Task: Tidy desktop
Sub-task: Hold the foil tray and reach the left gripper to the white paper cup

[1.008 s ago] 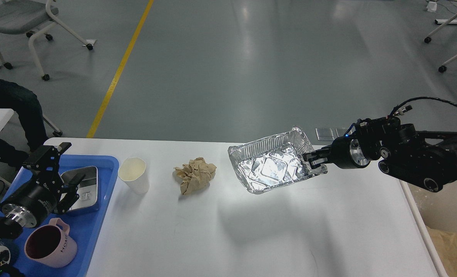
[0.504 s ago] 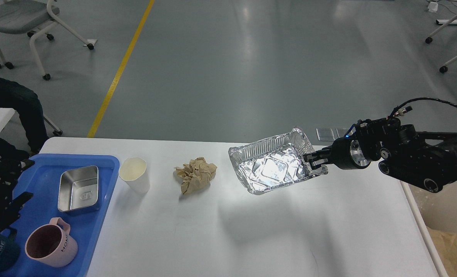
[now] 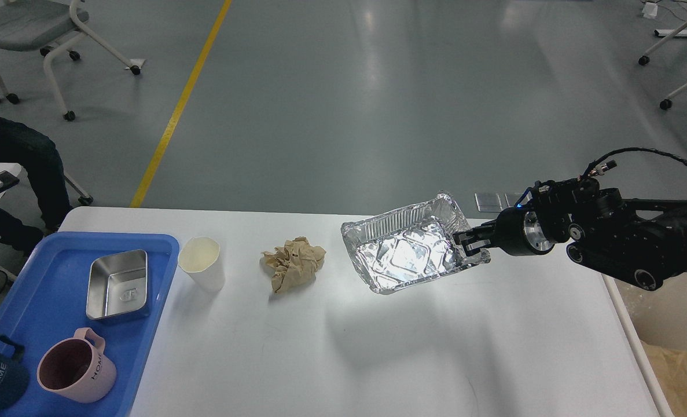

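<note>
Desktop (image 3: 378, 347) fills the lower view, long axis running left-right; right gripper (image 3: 469, 242) pinches the foil tray's (image 3: 407, 255) right rim, tray lifted, tilted; left gripper's partly in view at the far left edge.

Shiny crinkled foil tray (image 3: 404, 255) above the matte white desktop (image 3: 343, 359).

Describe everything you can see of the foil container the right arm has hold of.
The shiny rectangular aluminium foil tray is empty, with ribbed walls, a rolled rim and an embossed floor. It looks lifted and tilted above the white desktop, casting a shadow below. The right claw pinches its right rim; nothing else touches it. The crumpled brown paper lies apart, to its left.
</note>
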